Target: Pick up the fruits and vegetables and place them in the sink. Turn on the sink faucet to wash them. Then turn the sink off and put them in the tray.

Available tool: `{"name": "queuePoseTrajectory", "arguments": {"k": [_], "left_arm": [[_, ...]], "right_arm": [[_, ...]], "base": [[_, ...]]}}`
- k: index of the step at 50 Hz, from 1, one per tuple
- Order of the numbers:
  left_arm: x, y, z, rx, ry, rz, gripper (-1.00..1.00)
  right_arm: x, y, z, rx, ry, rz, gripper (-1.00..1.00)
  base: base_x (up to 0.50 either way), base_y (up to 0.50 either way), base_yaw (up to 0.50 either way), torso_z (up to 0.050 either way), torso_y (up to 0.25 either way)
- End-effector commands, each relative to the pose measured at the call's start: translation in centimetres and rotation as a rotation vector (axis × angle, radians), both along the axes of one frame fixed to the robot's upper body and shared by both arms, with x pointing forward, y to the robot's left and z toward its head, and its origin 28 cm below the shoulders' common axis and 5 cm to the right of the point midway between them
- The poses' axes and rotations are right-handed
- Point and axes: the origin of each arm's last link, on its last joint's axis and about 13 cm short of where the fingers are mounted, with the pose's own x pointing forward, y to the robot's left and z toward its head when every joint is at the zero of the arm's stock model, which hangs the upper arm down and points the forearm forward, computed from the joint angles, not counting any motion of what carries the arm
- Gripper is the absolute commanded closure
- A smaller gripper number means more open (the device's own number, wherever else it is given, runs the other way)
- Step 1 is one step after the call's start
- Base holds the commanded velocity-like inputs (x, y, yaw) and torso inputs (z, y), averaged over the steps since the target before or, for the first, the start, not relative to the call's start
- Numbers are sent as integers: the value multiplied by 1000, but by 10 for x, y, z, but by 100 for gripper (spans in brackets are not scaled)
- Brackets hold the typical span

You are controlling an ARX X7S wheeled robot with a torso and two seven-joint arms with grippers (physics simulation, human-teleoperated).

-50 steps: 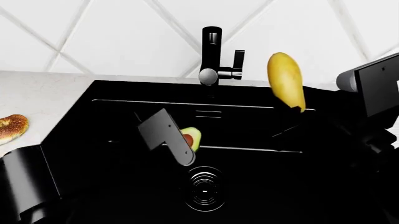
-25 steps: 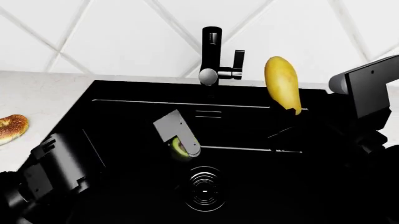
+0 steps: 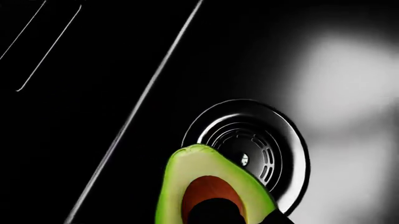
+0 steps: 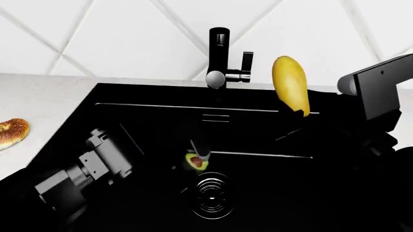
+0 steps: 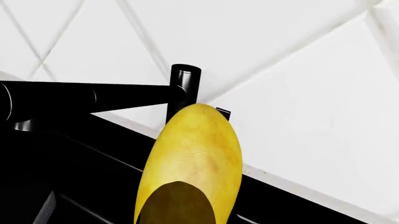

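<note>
Moved: left gripper (image 4: 199, 155) has dropped lower into sink (image 4: 129, 121), avocado (image 4: 194, 162) now just above drain (image 4: 212, 193), frame centre.
Left gripper: clamped on avocado.
Right gripper (image 4: 298, 115): clamped on yellow fruit (image 4: 289, 85), upper right, beside faucet (image 4: 220, 58).

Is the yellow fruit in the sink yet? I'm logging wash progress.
Not yet. The yellow fruit stands upright in the right gripper, above the sink.
</note>
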Motion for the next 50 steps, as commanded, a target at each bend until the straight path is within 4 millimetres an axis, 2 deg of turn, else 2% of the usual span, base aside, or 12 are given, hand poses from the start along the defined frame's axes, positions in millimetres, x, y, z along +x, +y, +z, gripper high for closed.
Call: {"name": "queuePoseTrajectory", "arguments": {"k": [1,7,11,16,22,23,40,50], "left_arm": [[6,-5,-12,40,89,-99,100],[6,-9,-17,50,116,-135,100],[14,-10,-21,43,135,-136,100],[23,-13,-37,66,173,-139,100],[24,-18,-48,85,205,-153,100],[24,-19,-48,87,206,-154,-100],[19,-15,-44,56,180,-158,-100],[-5,-2,-20,-16,83,-87,-100]], "right_arm": [[0,-1,1,-6,-15,-7,100],[1,-1,1,-6,-16,-10,100],[1,0,1,-7,-16,-9,100],[2,0,0,-8,-16,-9,100],[2,0,-1,-9,-14,-12,100],[2,0,-1,-9,-14,-12,100],[0,0,-1,-14,-13,-13,100],[-1,5,-12,-105,69,45,100]], "base": [[0,0,0,0,0],[0,0,0,0,2],[0,0,0,0,0],[0,0,0,0,0],[0,0,0,2,0],[0,0,0,0,0],[0,0,0,0,1],[0,0,0,0,0]]}}
